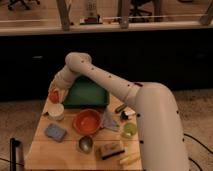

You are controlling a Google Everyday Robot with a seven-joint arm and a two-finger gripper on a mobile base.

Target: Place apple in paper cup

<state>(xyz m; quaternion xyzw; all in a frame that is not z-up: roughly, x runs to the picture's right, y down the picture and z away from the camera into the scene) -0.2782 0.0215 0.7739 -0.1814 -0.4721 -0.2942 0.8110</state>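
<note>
The apple (53,95) is a small orange-red fruit held in my gripper (54,93) at the table's far left, just above the white paper cup (56,111). The cup stands upright on the wooden table (42,155), left of the orange bowl (86,121). My white arm reaches from the right foreground over the table and bends down to the apple. The gripper is shut on the apple, which sits a little above and slightly left of the cup's mouth.
A green box (86,93) stands behind the bowl. A blue sponge (55,132), a shiny metal cup (85,144), a brown bar (110,149), a yellow-green fruit (129,130) and a yellow object (129,159) lie on the table.
</note>
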